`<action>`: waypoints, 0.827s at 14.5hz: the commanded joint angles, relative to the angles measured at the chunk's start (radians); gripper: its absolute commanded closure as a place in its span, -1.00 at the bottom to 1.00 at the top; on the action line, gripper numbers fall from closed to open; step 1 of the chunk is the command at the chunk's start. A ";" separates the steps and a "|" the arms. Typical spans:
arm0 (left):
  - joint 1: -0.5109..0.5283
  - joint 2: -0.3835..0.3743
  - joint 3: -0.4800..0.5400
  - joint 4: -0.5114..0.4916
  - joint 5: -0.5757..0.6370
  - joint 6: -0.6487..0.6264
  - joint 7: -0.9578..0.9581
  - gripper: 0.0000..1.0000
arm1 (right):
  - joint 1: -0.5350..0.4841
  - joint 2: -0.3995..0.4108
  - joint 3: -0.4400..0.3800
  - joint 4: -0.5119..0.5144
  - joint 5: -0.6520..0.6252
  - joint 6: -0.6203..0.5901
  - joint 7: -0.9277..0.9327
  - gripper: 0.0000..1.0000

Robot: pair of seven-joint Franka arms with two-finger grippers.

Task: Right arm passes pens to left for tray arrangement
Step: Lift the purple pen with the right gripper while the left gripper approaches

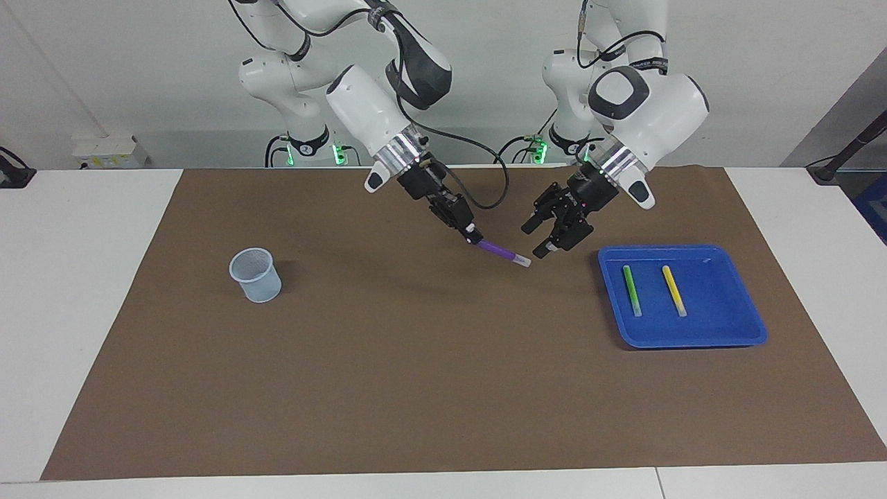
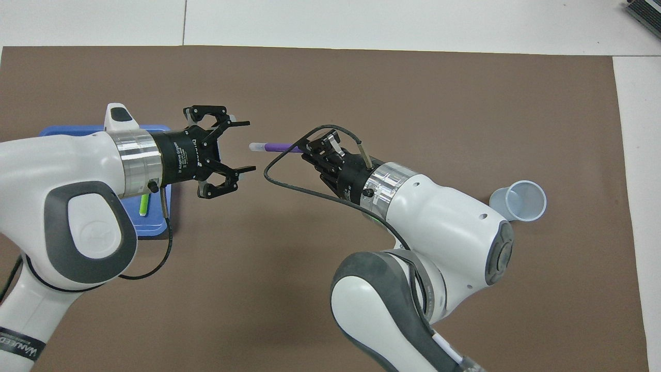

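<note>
Purple pen — slim, light, stiff, likely slick-barrelled; right gripper is clamping its coloured end in mid-air, whitish tip pointing out toward the left gripper, which is hovering wide open just beside it — best taken on the bare barrel ahead of the right fingertips
</note>
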 commanded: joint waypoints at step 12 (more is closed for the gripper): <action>-0.181 -0.034 0.011 -0.102 -0.023 0.274 -0.194 -0.61 | 0.000 0.008 0.003 0.008 0.033 0.018 -0.022 1.00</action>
